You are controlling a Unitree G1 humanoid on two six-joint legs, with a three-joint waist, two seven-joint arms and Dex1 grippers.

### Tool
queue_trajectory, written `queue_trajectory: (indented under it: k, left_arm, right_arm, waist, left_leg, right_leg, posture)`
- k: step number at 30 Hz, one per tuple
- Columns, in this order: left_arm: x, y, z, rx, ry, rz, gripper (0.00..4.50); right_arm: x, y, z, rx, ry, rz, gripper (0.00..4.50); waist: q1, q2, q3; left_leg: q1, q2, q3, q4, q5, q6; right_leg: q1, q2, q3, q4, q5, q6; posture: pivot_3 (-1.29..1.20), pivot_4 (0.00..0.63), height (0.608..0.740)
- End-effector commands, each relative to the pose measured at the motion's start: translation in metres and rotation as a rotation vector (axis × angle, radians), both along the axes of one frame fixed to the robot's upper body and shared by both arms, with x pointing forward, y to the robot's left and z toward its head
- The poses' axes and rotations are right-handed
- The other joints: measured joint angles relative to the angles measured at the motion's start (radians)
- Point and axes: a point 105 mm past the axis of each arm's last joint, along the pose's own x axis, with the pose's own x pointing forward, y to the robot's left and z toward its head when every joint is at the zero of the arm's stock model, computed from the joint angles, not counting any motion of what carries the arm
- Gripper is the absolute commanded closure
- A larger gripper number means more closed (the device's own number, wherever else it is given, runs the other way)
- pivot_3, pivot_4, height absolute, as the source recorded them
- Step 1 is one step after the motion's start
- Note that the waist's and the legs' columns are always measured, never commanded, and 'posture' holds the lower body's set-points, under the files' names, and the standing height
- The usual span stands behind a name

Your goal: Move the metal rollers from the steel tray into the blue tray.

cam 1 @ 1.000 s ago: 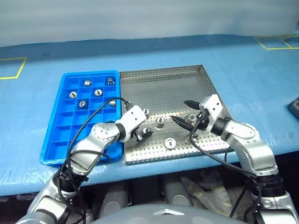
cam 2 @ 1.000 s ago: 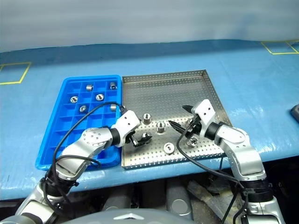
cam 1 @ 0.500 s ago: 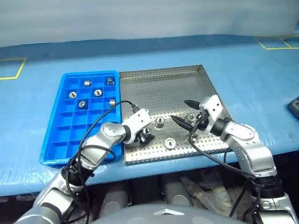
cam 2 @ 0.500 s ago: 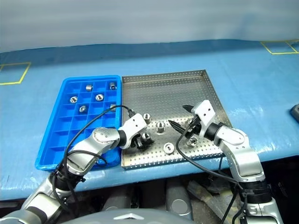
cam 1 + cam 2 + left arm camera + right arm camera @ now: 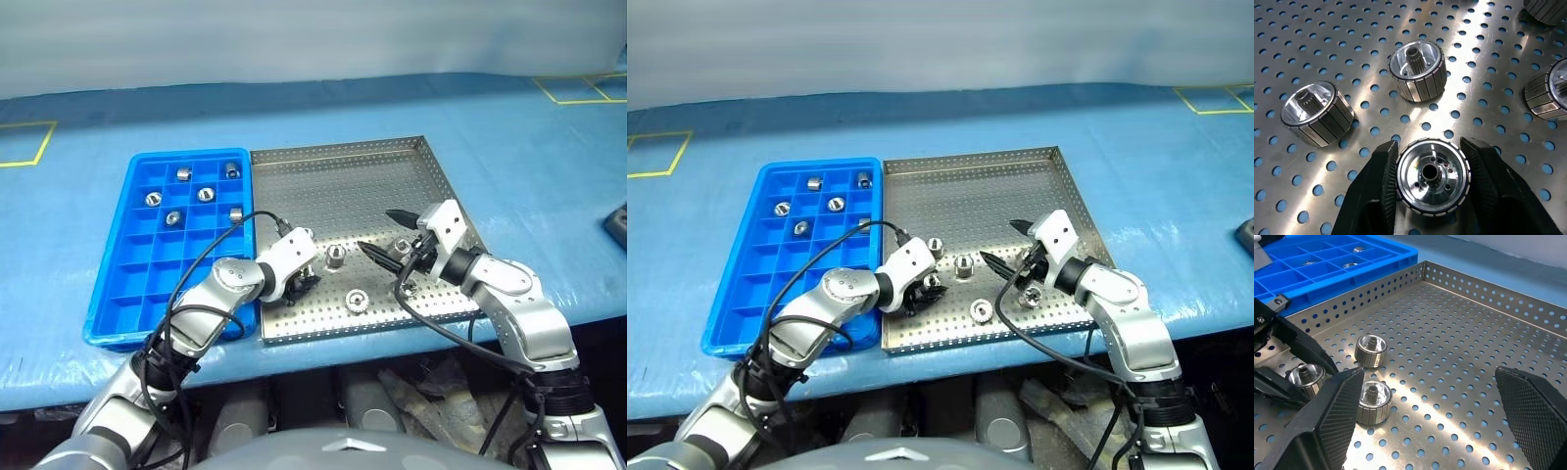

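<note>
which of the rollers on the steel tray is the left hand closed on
The roller near the steel tray's front left, clamped between the left hand's two black fingers. The other rollers on the tray sit free, untouched by fingers.

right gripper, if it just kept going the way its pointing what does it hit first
Probably the roller standing on the steel tray just ahead of the open right gripper; a second roller sits beyond it. Depth is hard to judge.
</note>
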Motion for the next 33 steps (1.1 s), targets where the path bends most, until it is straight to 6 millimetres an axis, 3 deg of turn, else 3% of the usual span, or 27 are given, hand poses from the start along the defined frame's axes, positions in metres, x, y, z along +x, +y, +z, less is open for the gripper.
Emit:
queue_trajectory:
  k: [1, 4, 7, 10, 12, 16, 21, 27, 33]
  left_arm:
    - [0.004, 0.003, 0.016, -0.040, -0.066, 0.017, 2.79]
    - [0.006, 0.006, 0.027, -0.090, -0.097, 0.041, 2.79]
    - [0.013, 0.017, 0.062, -0.262, -0.194, 0.130, 2.79]
    - [0.021, 0.059, 0.093, -0.363, -0.316, 0.354, 2.79]
    - [0.020, 0.088, 0.101, -0.367, -0.362, 0.493, 2.79]
    - [0.005, 0.144, 0.097, -0.202, -0.411, 0.717, 2.79]
    - [-0.013, 0.182, 0.088, -0.055, -0.392, 0.897, 2.79]
    - [-0.025, 0.204, 0.082, 0.027, -0.369, 1.051, 2.79]
    - [-0.020, 0.223, 0.072, 0.058, -0.371, 1.188, 2.79]
  right_arm:
    - [0.001, 0.003, 0.013, 0.009, -0.060, 0.014, 0.00]
    - [0.001, 0.003, 0.012, 0.008, -0.060, 0.017, 0.00]
    - [0.001, 0.006, 0.012, 0.010, -0.062, 0.028, 0.00]
    - [0.001, 0.009, 0.013, 0.018, -0.068, 0.042, 0.00]
    - [0.001, 0.013, 0.014, 0.024, -0.070, 0.058, 0.00]
    - [0.001, 0.028, 0.017, 0.033, -0.068, 0.136, 0.00]
    - [0.005, 0.040, 0.017, 0.028, -0.065, 0.198, 0.00]
    - [0.007, 0.046, 0.017, 0.030, -0.065, 0.226, 0.00]
    - [0.008, 0.048, 0.017, 0.034, -0.066, 0.233, 0.00]
  waist:
    - [0.000, 0.000, 0.000]
    - [-0.001, 0.000, 0.000]
    - [0.000, 0.000, 0.000]
    - [0.001, 0.000, 0.000]
    - [0.000, 0.000, 0.000]
    - [0.007, 0.000, 0.000]
    - [0.047, -0.002, 0.001]
    - [0.082, -0.002, 0.001]
    - [0.083, -0.002, 0.001]
  left_leg:
    - [0.000, 0.000, 0.000, 0.000, 0.000, 0.000]
    - [0.000, 0.000, 0.000, 0.000, 0.000, 0.000]
    - [0.000, 0.000, 0.000, 0.000, 0.000, 0.000]
    - [0.000, 0.000, 0.000, 0.000, 0.000, 0.000]
    - [0.000, 0.001, 0.000, 0.000, 0.000, 0.000]
    - [0.000, 0.001, -0.001, -0.001, 0.000, -0.001]
    - [0.000, -0.001, -0.002, 0.000, 0.000, 0.000]
    - [0.000, -0.001, -0.002, 0.000, 0.002, -0.005]
    - [0.000, -0.001, -0.003, 0.000, 0.003, -0.005]
  right_leg:
    - [0.000, 0.000, 0.000, 0.000, 0.000, 0.000]
    - [0.000, 0.000, 0.000, 0.000, 0.000, 0.000]
    - [0.000, 0.000, 0.000, 0.000, 0.000, 0.000]
    - [0.000, -0.001, 0.000, 0.000, 0.000, 0.000]
    - [0.000, -0.001, 0.000, 0.000, 0.000, 0.000]
    - [-0.001, 0.000, -0.001, 0.000, 0.000, 0.000]
    - [0.000, -0.001, -0.002, -0.001, 0.000, 0.000]
    - [0.000, -0.002, -0.003, 0.000, 0.000, -0.001]
    - [0.000, -0.003, -0.003, 0.000, -0.001, -0.002]
  posture:
    - [-0.22, 0.150, 0.740]
    - [-0.22, 0.150, 0.740]
    - [-0.21, 0.150, 0.740]
    - [-0.18, 0.150, 0.740]
    - [-0.17, 0.150, 0.740]
    - [-0.10, 0.150, 0.740]
    - [-0.05, 0.150, 0.740]
    - [-0.02, 0.150, 0.740]
    - [-0.02, 0.150, 0.740]
